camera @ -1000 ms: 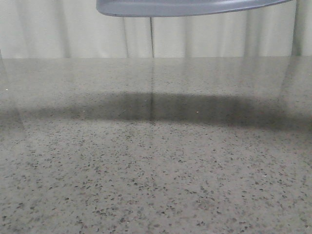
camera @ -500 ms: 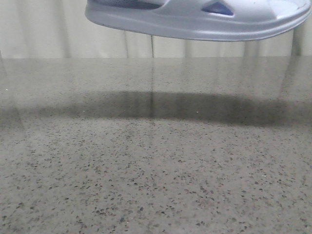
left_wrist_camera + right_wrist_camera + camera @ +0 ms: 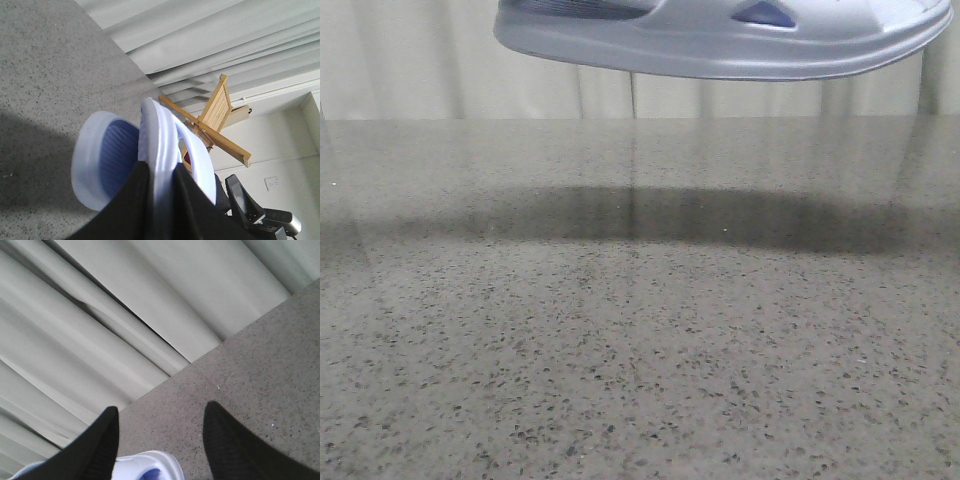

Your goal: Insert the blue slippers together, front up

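A pale lavender-blue slipper (image 3: 720,40) hangs in the air above the speckled table (image 3: 640,340), lying level at the top of the front view with a triangular cut-out showing. Neither gripper shows in that view. In the left wrist view my left gripper (image 3: 160,167) is shut on a pale band of slipper (image 3: 159,135). A ribbed blue footbed (image 3: 112,155) lies to one side and a second pale band (image 3: 200,160) to the other. I cannot tell whether this is one slipper or two. My right gripper (image 3: 161,409) is open, with a slipper end (image 3: 145,462) low between its fingers, untouched.
Pale curtains (image 3: 440,70) hang behind the table's far edge. A wooden folding frame (image 3: 215,120) and a dark device (image 3: 245,200) stand beyond the slipper in the left wrist view. The slipper's shadow (image 3: 700,220) lies across the table.
The slipper has come down into the front view: one second ago only its sole edge showed at the top. Over the last half second it has barely moved.
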`<state>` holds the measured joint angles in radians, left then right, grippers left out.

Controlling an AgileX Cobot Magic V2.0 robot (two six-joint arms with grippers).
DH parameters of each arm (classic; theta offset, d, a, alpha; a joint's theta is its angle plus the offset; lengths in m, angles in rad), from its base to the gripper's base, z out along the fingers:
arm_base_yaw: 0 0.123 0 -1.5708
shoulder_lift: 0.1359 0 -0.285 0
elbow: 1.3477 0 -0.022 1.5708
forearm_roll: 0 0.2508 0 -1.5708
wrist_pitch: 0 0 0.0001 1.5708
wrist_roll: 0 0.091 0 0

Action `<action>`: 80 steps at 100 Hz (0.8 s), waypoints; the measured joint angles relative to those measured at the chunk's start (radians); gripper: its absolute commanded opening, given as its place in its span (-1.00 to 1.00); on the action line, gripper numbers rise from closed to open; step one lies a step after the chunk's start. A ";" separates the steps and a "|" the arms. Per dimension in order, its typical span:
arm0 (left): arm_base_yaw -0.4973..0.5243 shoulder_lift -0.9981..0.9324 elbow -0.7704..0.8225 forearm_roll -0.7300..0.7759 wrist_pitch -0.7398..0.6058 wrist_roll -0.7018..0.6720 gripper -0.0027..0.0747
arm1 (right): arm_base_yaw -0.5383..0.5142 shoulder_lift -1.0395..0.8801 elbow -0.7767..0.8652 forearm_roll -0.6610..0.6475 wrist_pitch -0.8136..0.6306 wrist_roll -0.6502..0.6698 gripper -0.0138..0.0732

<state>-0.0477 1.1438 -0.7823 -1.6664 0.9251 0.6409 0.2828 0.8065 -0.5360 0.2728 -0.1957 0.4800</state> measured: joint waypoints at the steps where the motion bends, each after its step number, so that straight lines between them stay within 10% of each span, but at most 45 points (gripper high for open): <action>1: 0.000 0.000 0.002 0.001 0.000 0.000 -0.89 | 0.000 0.000 0.000 0.000 0.000 0.000 0.06; 80: 0.000 0.005 0.125 -0.078 -0.089 0.034 -0.89 | 0.000 0.000 0.000 -0.004 0.000 0.000 0.06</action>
<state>-0.0477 1.1484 -0.6577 -1.7443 0.8361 0.6747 0.2828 0.8065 -0.5360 0.2689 -0.1957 0.4800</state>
